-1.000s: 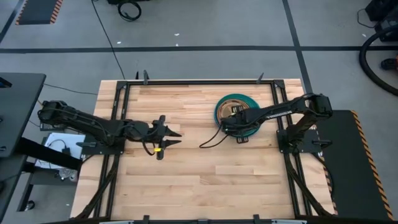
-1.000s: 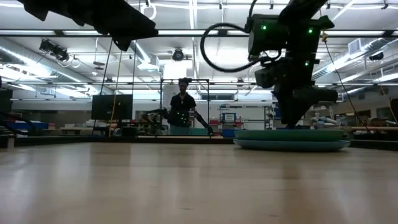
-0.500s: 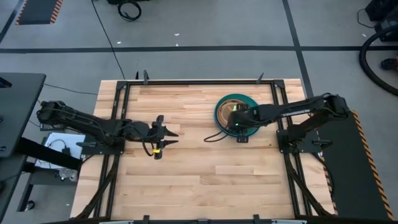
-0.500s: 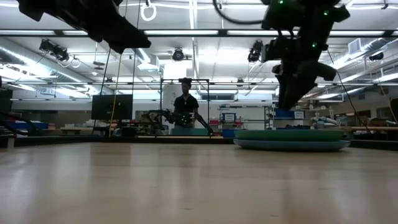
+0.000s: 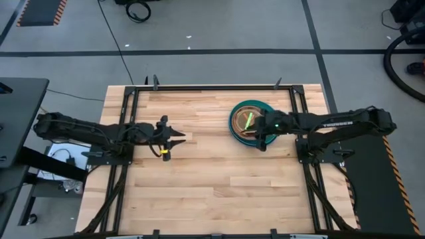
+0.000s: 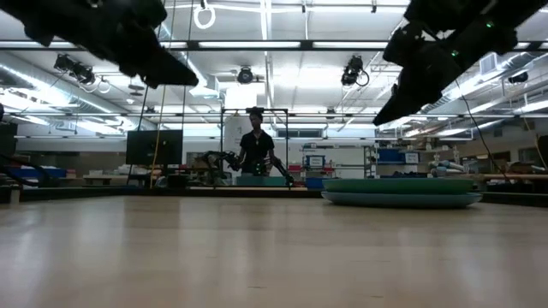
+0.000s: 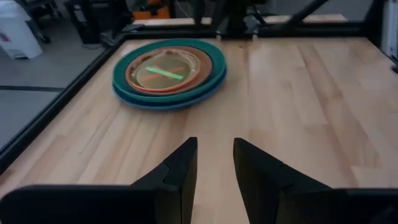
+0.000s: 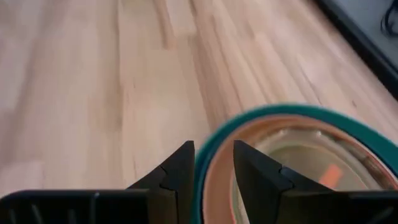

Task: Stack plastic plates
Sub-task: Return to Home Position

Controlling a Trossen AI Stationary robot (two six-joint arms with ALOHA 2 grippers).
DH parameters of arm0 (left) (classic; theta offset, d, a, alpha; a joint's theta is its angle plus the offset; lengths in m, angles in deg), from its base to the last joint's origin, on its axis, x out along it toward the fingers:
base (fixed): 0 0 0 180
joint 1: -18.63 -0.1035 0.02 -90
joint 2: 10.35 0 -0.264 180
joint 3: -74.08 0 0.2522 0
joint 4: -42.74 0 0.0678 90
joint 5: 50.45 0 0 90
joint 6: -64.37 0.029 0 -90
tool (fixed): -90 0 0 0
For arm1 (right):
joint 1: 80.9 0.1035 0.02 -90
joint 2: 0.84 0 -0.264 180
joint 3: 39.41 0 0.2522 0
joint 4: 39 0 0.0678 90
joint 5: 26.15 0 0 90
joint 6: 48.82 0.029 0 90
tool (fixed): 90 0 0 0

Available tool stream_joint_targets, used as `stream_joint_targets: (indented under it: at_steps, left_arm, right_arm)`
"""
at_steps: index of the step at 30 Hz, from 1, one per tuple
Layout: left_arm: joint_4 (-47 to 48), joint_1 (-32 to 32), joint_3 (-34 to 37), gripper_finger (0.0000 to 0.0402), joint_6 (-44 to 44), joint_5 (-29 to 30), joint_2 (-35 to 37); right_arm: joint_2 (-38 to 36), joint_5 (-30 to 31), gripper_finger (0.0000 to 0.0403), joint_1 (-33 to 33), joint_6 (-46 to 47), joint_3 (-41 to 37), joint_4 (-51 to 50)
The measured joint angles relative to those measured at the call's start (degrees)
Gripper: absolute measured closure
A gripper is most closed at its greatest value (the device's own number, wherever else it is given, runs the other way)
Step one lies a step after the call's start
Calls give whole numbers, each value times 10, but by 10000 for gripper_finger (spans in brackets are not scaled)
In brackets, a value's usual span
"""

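The plastic plates form one stack (image 5: pixel 250 121) lying flat on the table's far right part. A blue plate is lowest, then teal, then tan and orange ones, and a lime green strip shows on top (image 7: pixel 163 71). The low view shows the stack as a flat disc pile (image 6: pixel 401 192). My right gripper (image 5: pixel 260 138) hangs partly open above the stack's near rim (image 8: pixel 292 115), well clear of it (image 6: pixel 381 118). My left gripper (image 5: pixel 182 135) is partly open and hovers over bare wood to the left of the stack, pointing toward it (image 7: pixel 215 146).
Black frame rails (image 5: pixel 212 87) run along the table's far edge and both sides. Bare wood (image 5: pixel 212 179) lies left of and nearer than the stack. A person (image 6: pixel 255 150) stands far behind the table in the room.
My right gripper has risen from the top of the stack, its arm stretching out low. The top of the stack now shows uncovered. My left gripper has moved a little toward the table's left and far edges.
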Motion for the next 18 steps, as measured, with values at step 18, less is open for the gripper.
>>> stream_joint_targets:
  at_steps: [18]
  left_arm:
    - [-159, -19, 206, 290, -19, 34, 243]
  right_arm:
    - [-249, -139, 282, -123, 65, -160, 192]
